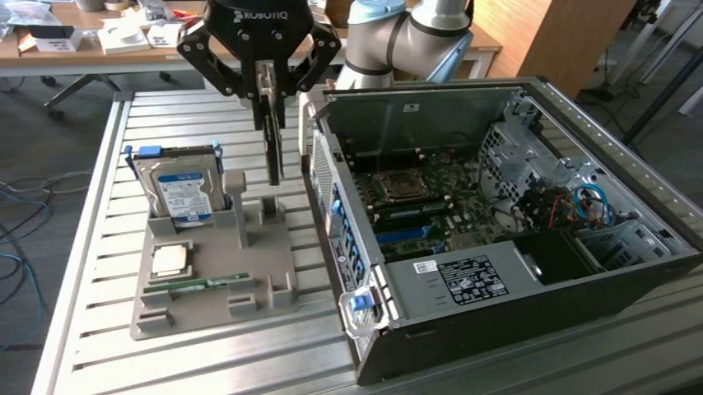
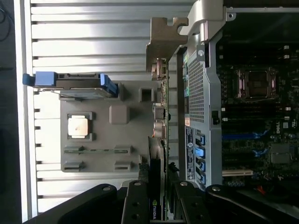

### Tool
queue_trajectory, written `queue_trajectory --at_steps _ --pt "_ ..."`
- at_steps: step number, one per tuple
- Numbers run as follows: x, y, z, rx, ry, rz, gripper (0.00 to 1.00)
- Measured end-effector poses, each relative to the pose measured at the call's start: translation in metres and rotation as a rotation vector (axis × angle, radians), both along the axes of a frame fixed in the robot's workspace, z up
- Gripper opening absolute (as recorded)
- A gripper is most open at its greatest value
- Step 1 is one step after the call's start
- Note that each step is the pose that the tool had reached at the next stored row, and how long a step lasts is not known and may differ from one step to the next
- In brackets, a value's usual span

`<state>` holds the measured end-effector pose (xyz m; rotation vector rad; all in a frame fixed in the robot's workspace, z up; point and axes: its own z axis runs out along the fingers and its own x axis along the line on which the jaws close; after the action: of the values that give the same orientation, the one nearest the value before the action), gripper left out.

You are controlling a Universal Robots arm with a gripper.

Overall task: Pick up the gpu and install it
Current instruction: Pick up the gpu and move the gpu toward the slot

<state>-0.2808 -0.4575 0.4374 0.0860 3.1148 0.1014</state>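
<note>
The gpu (image 1: 272, 148) hangs upright and edge-on from my gripper (image 1: 269, 82), whose fingers are shut on the card's top edge. It is lifted above the back corner of the grey holder tray (image 1: 209, 280), just to the exterior view's left of the open computer case (image 1: 495, 271). In the wrist view the gpu (image 2: 161, 116) runs as a thin green strip with its silver end bracket (image 2: 163, 42) at the far end, between the tray (image 2: 119, 140) and the case's rear wall (image 2: 196, 93). My gripper (image 2: 157, 189) clamps it from both sides. The motherboard (image 1: 417, 197) lies exposed inside the case.
A hard drive (image 1: 181, 193) with blue rails stands in the tray. A square processor (image 1: 170, 261) and a thin memory stick (image 1: 203, 284) lie in its slots. A slatted metal table (image 1: 99, 247) carries everything. A desk with boxes (image 1: 99, 37) stands behind.
</note>
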Motion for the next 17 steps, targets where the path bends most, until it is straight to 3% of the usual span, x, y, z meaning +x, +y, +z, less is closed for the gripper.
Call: queue_trajectory --at_steps 6,17 --pt "0.0009 0.0000 0.0050 0.0008 -0.0001 0.000 0.26" --pt "0.0071 0.0000 0.0052 0.0007 0.0000 0.000 0.26"
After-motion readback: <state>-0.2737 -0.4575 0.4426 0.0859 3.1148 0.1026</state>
